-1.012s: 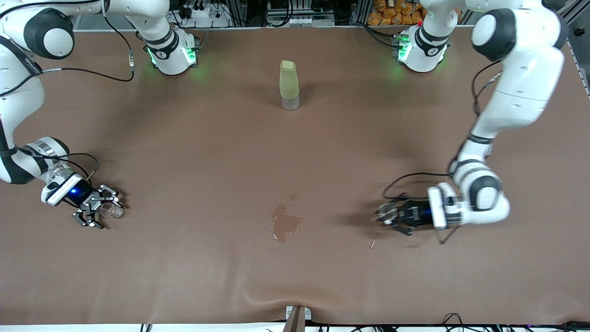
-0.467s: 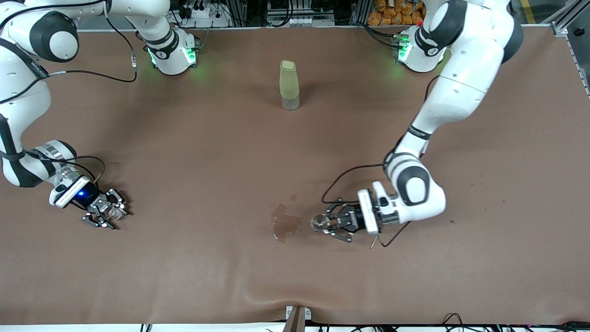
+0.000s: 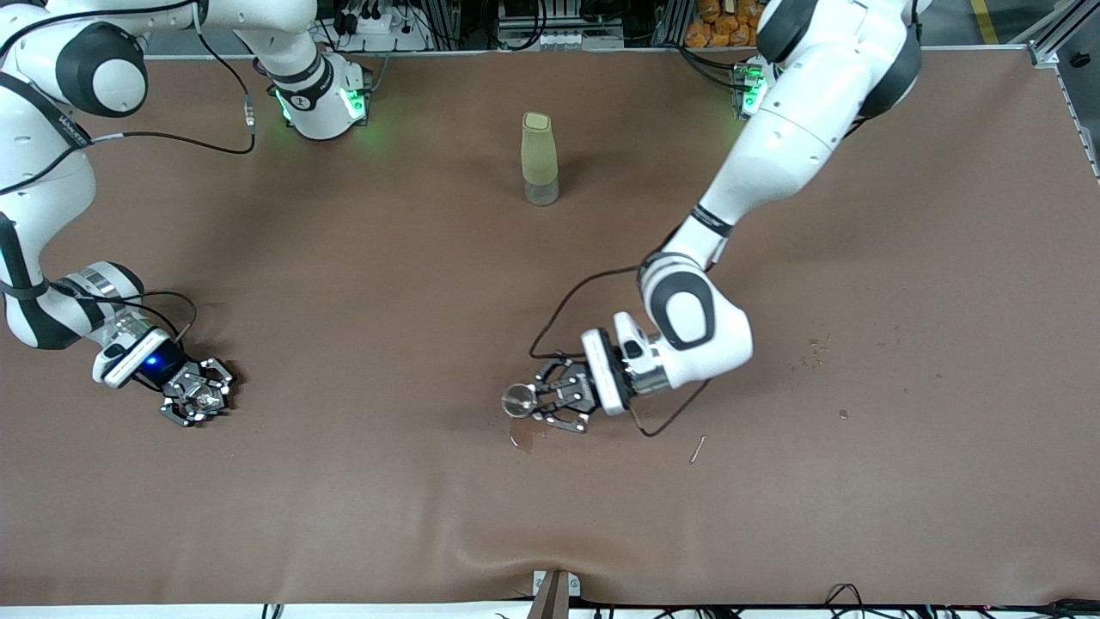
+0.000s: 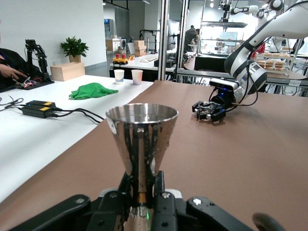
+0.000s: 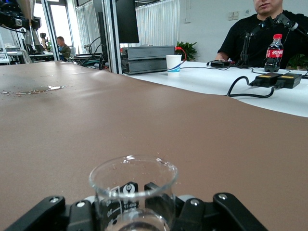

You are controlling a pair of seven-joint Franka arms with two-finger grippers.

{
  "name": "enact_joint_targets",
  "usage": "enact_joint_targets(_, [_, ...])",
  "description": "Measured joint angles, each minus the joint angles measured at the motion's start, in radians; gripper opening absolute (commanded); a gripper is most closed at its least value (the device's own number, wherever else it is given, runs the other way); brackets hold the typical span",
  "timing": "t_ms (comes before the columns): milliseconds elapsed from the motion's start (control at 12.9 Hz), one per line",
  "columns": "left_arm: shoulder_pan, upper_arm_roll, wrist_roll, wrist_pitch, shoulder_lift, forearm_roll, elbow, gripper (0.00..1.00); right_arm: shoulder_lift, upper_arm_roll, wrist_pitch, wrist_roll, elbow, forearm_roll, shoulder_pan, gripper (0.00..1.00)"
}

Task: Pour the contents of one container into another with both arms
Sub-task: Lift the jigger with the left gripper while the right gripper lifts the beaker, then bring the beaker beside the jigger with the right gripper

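Your left gripper is clenched on a steel jigger, gripped at its narrow waist, cup upright, over a wet spill near the table's middle. Your right gripper sits low at the right arm's end of the table, fingers clamped on a small clear glass beaker, mouth up. Well up-table from the left gripper, toward the bases, stands a tall pale-green bottle, upright and untouched.

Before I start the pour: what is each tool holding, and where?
Left tool: metal jigger, gripped at its narrow waist. Right tool: clear glass beaker, gripped around its lower body.
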Motion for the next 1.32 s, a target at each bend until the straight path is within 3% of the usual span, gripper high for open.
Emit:
enact_joint_targets(311, [-0.106,0.037,-0.081,0.086,0.005,0.000,0.057,0.00,-0.019,0.009,-0.048,0.008,0.058,0.000,0.033,0.00])
enact_joint_targets(622, [-0.199,0.105,-0.166,0.133,0.011,0.000,0.109,0.00,-0.083,0.011,-0.044,0.170,0.140,0.001,0.153,0.00])
enact_joint_targets(934, [-0.222,0.111,-0.169,0.148,0.017,0.000,0.121,0.00,-0.111,0.010,-0.033,0.313,0.244,0.002,0.222,0.00])
enact_joint_targets(1323, [-0.223,0.113,-0.121,0.151,0.017,-0.007,0.141,0.00,-0.163,0.008,-0.025,0.461,0.288,0.002,0.312,0.00])
